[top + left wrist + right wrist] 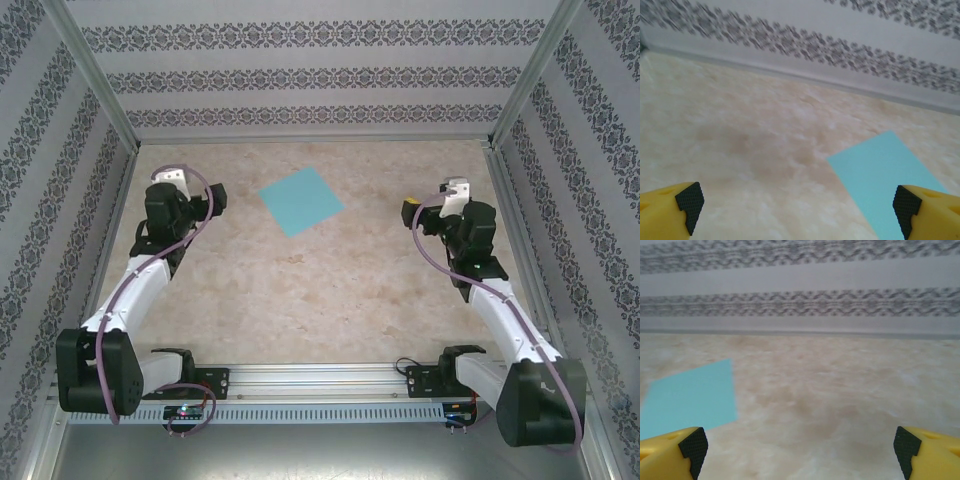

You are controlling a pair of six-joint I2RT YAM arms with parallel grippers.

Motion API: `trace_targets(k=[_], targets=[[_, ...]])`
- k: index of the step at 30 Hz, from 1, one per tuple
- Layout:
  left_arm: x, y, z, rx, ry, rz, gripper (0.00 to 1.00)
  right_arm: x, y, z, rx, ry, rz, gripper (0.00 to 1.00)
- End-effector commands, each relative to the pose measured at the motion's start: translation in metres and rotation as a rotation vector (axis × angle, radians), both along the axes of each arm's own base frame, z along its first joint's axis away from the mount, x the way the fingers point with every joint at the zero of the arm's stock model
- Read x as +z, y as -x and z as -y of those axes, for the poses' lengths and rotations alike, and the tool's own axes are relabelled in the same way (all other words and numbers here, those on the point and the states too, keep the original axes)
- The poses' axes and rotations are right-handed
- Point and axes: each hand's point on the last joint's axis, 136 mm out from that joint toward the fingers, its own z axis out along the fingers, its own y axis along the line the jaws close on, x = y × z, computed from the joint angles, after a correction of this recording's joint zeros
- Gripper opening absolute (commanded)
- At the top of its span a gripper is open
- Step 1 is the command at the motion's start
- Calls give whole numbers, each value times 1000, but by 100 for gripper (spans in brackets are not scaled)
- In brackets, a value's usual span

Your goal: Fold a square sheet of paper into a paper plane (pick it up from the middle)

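Note:
The square sheet of paper (300, 200) is teal-blue and lies flat and unfolded on the marbled table (320, 290), towards the back and turned like a diamond. There is no paper plane. My left gripper (213, 196) hovers left of the sheet, open and holding nothing. In the left wrist view the sheet (885, 175) lies ahead on the right, reaching under the right yellow finger (927, 212), and the left gripper (797, 206) stands wide over bare table. My right gripper (415, 210) is open to the sheet's right. From the right wrist, the sheet (690, 400) lies left of the open right gripper (800, 446).
Patterned walls (310, 75) with metal posts enclose the table at the back and both sides. The arm bases sit on a rail (320, 385) along the near edge. Bare tabletop stretches between the arms and in front of the sheet.

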Motion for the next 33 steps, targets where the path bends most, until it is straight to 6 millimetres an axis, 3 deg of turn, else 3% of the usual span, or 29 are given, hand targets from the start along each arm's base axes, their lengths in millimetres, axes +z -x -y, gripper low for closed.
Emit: trace_targets(k=[1,7,11,16,24,33], targets=[[-36,18,43,-93,171,-238,100,-8,26,-44,195,-92,-165,98],[-54,9,98,-206,164,-335,100,-2,47,-95,349,-97,-245,97],[-67,-10,121,-235,111,-386,100,-3,50,-118,397,-78,-278,98],[-98,-41,139,-223,57,-506,100,-8,47,-144,444,-55,-315,98],[-138,-83,165,-189,-54,-600,100,-19,32,-161,440,-45,-341,97],[-170,-113,190,-178,-150,-651,100,-28,21,-159,406,-32,-360,98]])
